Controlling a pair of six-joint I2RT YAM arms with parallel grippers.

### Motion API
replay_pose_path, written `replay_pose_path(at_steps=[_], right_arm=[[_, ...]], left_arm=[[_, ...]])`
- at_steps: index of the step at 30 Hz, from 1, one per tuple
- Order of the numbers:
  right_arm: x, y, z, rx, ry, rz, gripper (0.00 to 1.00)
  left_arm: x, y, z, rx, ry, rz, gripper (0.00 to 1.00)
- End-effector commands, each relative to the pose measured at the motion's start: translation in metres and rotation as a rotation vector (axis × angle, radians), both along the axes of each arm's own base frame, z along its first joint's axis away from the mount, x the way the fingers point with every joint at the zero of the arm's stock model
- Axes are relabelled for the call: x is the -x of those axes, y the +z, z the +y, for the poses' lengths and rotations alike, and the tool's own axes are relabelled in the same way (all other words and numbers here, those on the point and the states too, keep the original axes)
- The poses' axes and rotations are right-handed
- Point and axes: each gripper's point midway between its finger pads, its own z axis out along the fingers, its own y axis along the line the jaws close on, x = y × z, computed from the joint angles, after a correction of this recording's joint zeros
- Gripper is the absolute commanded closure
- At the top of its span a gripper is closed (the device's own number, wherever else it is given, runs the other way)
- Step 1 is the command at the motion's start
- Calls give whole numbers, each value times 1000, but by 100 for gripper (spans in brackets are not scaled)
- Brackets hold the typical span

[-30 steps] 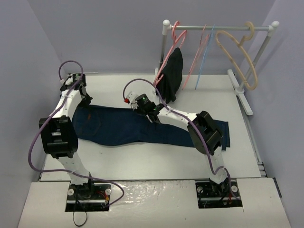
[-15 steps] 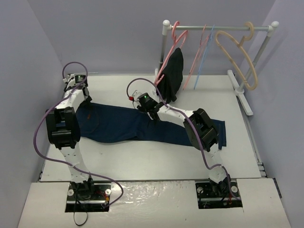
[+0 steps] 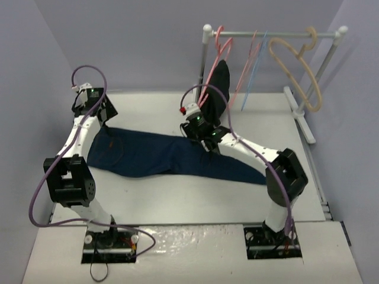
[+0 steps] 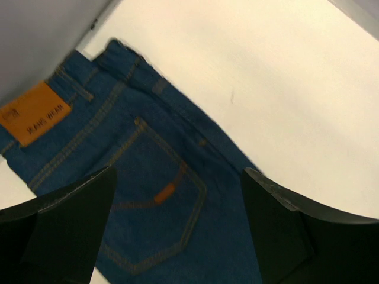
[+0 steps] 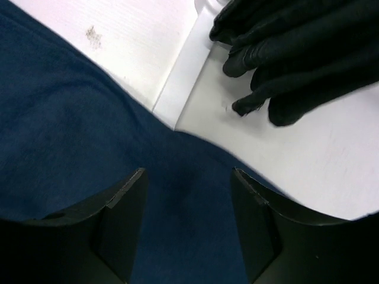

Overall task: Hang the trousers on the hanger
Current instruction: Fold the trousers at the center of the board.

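Note:
The trousers lie flat across the table, waistband to the left. In the left wrist view their brown patch and a back pocket show. My left gripper hovers open above the waistband end with nothing between its fingers. My right gripper is open over the trousers' middle, close to their far edge, and also holds nothing. The light-blue hanger hangs on the rack at the back right, apart from both grippers.
The rack also carries pink hangers, one with a black garment hanging down just beyond my right gripper, and a beige hanger. The rack's foot runs along the table's right side.
Both grippers went from shut to open and let go of the trousers. The trousers stayed in about the same place, lying flat. My right wrist shifted right toward the black garment.

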Motion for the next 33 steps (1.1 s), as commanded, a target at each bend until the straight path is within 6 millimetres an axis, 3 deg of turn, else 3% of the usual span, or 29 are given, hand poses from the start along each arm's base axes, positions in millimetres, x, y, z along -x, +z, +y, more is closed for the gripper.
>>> replay_pose_path(at_steps=[1,6,9,11,15,20,24,28,33], right_arm=[[35,-17,-9,-207,-152,108,42],[70,-69,-28,-233,-242,230,41],[84,-85,-42,-255,-306,273,41],[87,-89,-56,-307,-390,291,41],[103,-100,-104,-401,-566,345,40],[103,-90,-155,-450,-718,323,38],[109,-92,-195,-465,-848,329,37],[113,-91,-231,-500,-962,329,37],[118,-86,-276,-486,-1091,292,35]], left_arm=[[33,-33,-46,58,-91,102,17],[68,-102,-59,152,-49,270,17],[83,-126,-60,172,-29,347,17],[99,-139,-59,180,-7,410,17],[139,-160,-54,207,67,510,17],[182,-176,-50,300,169,579,17],[194,-165,-44,336,214,544,17],[187,-132,-37,326,203,444,17],[170,-73,-30,252,91,286,14]])
